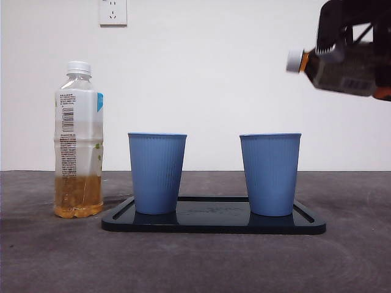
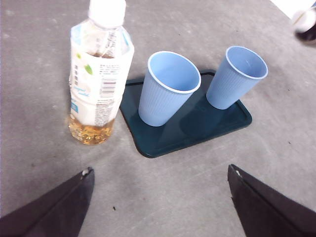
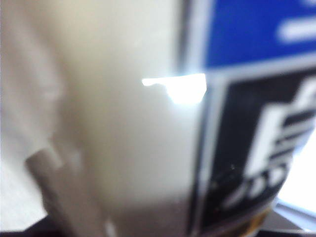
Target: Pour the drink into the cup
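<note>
The right gripper (image 1: 357,46) clamps a capped dark bottle (image 1: 339,70) tilted high, beside the right cup (image 1: 270,174), so pouring may fail with the cap on or miss the rim, while the left gripper (image 2: 158,197) waits open

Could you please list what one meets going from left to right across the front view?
Tea bottle → left blue cup → right blue cup → dark bottle tilted in the right gripper, high up.
</note>
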Controlling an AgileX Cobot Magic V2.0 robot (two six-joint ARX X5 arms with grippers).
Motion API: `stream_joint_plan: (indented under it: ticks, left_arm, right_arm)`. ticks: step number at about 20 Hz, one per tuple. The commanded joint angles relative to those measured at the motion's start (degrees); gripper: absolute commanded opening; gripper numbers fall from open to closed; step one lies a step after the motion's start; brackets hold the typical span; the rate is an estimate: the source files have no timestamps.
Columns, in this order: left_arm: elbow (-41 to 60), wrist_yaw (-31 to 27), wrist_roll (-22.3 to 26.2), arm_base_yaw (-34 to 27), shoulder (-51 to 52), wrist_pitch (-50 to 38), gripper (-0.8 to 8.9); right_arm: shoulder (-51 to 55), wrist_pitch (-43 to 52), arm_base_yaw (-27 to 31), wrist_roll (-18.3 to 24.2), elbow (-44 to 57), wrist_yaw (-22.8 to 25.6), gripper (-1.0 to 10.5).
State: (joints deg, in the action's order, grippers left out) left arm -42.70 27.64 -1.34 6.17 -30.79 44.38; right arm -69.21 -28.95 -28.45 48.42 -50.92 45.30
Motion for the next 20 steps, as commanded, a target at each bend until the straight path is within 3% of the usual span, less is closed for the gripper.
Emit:
stream_joint_plan:
  ticks: [1,4,7,20]
  left_arm:
    - [-1.1,0.5,0.7,0.7,-0.2,-0.6,4.37]
    - [-1.1,0.5,0.7,1.4,-0.2,-0.6,4.37]
    - [-1.1,0.5,0.7,1.5,-0.2,-0.6,4.37]
    - [-1.1,0.5,0.7,2.2,-0.2,-0.6,4.37]
  right_arm:
    - [-1.0,2.1,-1.1,3.5,-2.0,2.8,1.6]
    - [-2.5,3.0,-2.2,8.7,-2.0,6.6,1.6]
    - [-4.2,4.1,-3.3,11.1,-2.0,9.1,1.6]
    - [-5.1,5.4,-3.7,11.6,-2.0,10.1,1.6]
